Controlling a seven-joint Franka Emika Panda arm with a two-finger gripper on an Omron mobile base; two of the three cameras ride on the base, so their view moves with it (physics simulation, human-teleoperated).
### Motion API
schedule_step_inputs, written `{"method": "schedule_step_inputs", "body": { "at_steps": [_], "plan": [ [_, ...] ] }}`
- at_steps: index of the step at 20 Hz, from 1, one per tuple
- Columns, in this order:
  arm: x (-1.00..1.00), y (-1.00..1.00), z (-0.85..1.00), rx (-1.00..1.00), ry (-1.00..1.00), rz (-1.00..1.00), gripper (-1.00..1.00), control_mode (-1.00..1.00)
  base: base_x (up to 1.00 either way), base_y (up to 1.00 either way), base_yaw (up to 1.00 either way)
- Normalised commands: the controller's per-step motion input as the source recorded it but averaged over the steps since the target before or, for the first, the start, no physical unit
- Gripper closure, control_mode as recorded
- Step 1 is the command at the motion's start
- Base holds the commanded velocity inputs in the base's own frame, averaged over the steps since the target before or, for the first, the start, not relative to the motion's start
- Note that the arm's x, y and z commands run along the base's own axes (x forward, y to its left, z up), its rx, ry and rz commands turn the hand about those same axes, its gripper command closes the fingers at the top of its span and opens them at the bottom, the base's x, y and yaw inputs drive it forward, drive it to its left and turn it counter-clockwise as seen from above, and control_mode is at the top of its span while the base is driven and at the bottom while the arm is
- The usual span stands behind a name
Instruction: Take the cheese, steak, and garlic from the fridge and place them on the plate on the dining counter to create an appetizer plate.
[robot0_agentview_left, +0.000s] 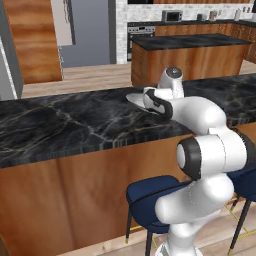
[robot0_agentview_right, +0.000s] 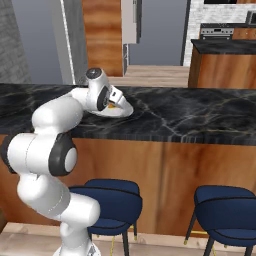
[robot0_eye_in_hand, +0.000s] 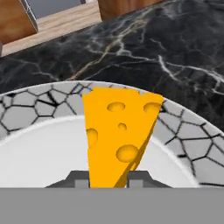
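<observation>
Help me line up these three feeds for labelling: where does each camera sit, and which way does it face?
Left base view: behind the arm's left, facing the dining counter; arm at lower right, plate beyond the hand.
Right base view: behind its right, same counter and plate; arm at lower left, navy stools below.
Hand view: on the hand, looking down along the shut gripper holding the cheese over the plate.
All three share plate and counter.
</observation>
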Motion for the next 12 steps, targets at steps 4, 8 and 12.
{"method": "schedule_step_inputs", "body": {
  "at_steps": [4, 8, 12],
  "plan": [
    [0.38, 0.00, -0.26, 0.00, 0.03, 0.00, 1.00, -1.00, 0.00, 0.00, 0.00],
    [0.00, 0.08, -0.23, -0.02, 0.00, 0.00, -1.00, -1.00, 0.00, 0.00, 0.00],
    [-0.36, 0.03, -0.03, -0.04, -0.02, 0.00, -1.00, -1.00, 0.00, 0.00, 0.00]
  ]
}}
